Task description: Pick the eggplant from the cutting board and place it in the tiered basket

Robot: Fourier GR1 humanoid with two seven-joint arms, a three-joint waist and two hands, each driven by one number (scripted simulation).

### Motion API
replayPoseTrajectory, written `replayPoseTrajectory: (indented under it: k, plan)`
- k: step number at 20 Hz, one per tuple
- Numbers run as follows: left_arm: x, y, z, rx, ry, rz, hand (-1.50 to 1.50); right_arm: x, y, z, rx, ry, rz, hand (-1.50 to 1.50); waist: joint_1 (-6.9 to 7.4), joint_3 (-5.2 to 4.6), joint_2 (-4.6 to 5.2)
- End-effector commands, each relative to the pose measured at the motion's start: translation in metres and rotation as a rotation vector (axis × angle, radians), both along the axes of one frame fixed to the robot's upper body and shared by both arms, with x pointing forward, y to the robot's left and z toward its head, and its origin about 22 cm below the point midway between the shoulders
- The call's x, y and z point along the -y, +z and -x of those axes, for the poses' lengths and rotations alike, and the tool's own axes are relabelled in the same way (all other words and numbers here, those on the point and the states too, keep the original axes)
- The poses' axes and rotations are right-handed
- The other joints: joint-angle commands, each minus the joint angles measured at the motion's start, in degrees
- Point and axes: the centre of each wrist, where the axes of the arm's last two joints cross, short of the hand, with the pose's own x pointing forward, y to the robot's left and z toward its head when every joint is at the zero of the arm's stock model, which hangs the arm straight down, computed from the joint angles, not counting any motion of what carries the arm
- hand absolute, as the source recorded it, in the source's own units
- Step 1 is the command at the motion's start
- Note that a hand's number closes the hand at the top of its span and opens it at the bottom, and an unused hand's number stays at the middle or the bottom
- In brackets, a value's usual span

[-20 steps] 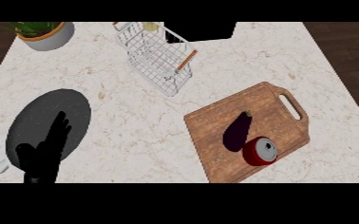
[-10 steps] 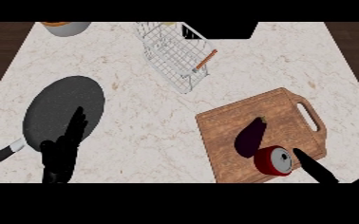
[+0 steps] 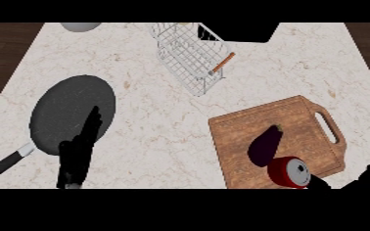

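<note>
While the dark purple eggplant (image 3: 265,146) lies untouched near the middle of the rectangular wooden cutting board (image 3: 239,132), toward its near edge, a red round can (image 3: 290,172) touches its near end. Compared with a second ago, the robot's right hand (image 3: 319,183) has entered at the board's near right corner; only a dark tip shows, so I cannot tell its finger state. White wire tiered basket (image 3: 189,58) stands well apart, at the worktop's (image 3: 159,107) far edge. Left hand (image 3: 78,151), fingers straight, rests over the dark round pan (image 3: 69,107) at the left edge. Judgement: approach just begun; grasp not yet made.
</note>
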Motion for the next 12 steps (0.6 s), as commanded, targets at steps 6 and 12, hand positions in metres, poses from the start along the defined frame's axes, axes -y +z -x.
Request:
replayPoseTrajectory:
  k: [6,12]
  plan:
    - [0.013,0.001,-0.011,0.002,-0.001,-0.006,0.00,-0.038,0.036,-0.051,-0.261,-0.099,0.060,-1.50,0.45,0.58,-0.54]
    - [0.012,0.001,-0.011,-0.014,0.000,-0.001,0.00,-0.033,0.027,-0.072,-0.438,-0.062,0.028,-1.50,0.47,0.74,-0.42]
